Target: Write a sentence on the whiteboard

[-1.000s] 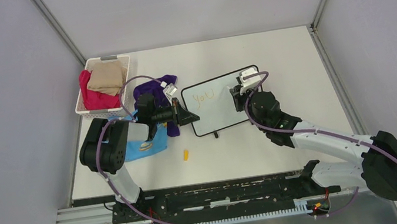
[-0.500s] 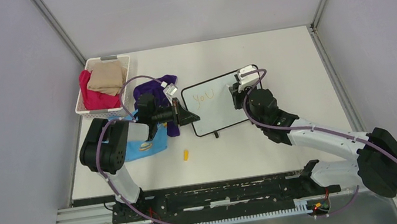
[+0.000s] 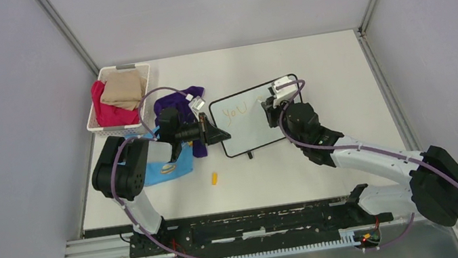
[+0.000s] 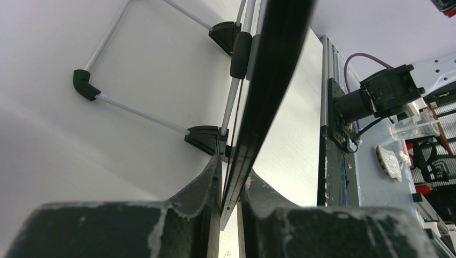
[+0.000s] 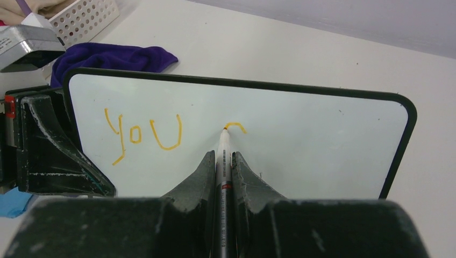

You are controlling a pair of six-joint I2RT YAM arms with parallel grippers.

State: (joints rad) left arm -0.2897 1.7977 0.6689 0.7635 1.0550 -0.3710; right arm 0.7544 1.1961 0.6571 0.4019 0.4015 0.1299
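Small black-framed white whiteboard (image 5: pixel 322 134) propped on counter (image 3: pixel 312 62), its left edge clamped between left fingers (image 4: pixel 204 188). Right fingers (image 5: pixel 201 177) pinch white-nosed marker (image 5: pixel 224 156), tip on board just right of yellow-orange "you" lettering (image 5: pixel 142 134).

The whiteboard (image 3: pixel 261 131), white and black-framed, is propped up at a tilt. Of the sentence (image 5: pixel 142 134), "you" and a short arc are written in orange.

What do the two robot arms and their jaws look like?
Both the left arm and the right arm have white links, bulky black joints and a purple cable running alongside. The jaws are black and wedge-shaped, with whitish scuffs along their edges.
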